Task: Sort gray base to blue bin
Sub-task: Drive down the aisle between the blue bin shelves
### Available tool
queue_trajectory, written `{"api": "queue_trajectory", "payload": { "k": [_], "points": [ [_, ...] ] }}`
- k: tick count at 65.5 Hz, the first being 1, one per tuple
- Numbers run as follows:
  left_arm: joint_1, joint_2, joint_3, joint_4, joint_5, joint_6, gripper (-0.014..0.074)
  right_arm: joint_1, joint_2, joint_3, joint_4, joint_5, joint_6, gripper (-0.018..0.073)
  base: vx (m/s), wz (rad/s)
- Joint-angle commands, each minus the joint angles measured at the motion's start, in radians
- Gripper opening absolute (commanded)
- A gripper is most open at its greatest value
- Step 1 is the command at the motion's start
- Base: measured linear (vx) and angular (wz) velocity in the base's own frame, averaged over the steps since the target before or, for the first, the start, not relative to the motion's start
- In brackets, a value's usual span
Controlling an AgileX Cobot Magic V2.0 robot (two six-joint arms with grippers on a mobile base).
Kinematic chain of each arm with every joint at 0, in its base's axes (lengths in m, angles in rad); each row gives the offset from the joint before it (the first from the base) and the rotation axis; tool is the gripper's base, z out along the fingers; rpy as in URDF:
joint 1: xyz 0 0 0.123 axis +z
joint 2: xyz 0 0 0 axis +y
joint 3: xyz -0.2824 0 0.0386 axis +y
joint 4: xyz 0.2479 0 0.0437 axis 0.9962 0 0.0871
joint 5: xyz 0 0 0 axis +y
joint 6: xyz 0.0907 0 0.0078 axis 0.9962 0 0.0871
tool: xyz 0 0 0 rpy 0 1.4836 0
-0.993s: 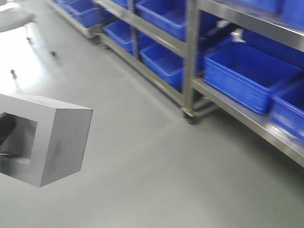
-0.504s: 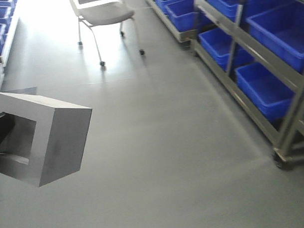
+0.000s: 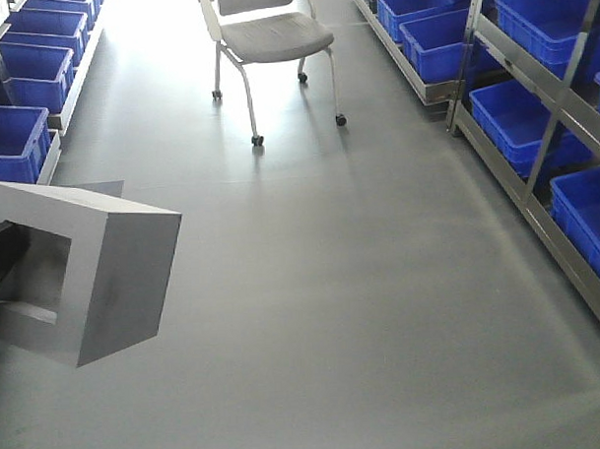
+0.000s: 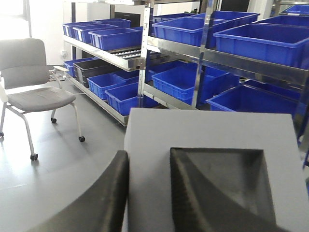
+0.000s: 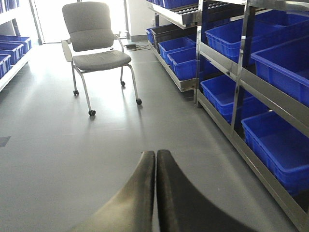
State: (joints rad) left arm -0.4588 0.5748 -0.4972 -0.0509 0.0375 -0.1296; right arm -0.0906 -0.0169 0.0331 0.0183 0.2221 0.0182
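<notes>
Closest in, your left gripper [image 4: 148, 162] has the gray base [image 4: 207, 128] pinched by one wall. One finger sits down in the square recess, the other runs outside, and the wall is clamped between them. In the front view the block hangs at 8 o'clock, off the floor [image 3: 362, 311], a touch tilted, with its recess face turned toward the arm. Your right gripper [image 5: 155, 164] carries nothing, its fingers pressed flat together and pointing up the aisle toward 12.

So I read this as the carry leg: the pick is done, the drop is not. There's bare floor straight ahead of you. The nearest candidate is the blue bin [image 3: 587, 207] on the low shelf of the rack [image 3: 535, 167] at 3 o'clock. More bins run back toward 1 and 2, and another row sits at 10 and 11 on the left. A castor chair [image 3: 274, 33] stands at 12, mid-aisle and well apart from you.

The bins all look alike, so I can't tell you which one is meant. Next move, as I judge it: swing toward the rack and bring the left arm over an open bin, clear of the shelf rail above. Then lower the block inside the rim before you spread the fingers. Mind that grip, because with one wall only the block may pivot if you turn sharply.
</notes>
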Motion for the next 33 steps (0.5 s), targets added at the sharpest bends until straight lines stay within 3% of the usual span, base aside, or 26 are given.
{"api": "queue_trajectory", "payload": {
  "k": [1,33],
  "points": [
    [0.0,-0.003,-0.031,-0.012,-0.108,-0.007,-0.0006,0.001,-0.002,-0.003,-0.006,-0.075,-0.006,-0.0005,0.41,0.08],
    [0.0,-0.003,-0.031,-0.012,-0.108,-0.007,-0.0006,0.001,-0.002,-0.003,-0.006,-0.075,-0.006,-0.0005,0.43,0.09]
  ]
}}
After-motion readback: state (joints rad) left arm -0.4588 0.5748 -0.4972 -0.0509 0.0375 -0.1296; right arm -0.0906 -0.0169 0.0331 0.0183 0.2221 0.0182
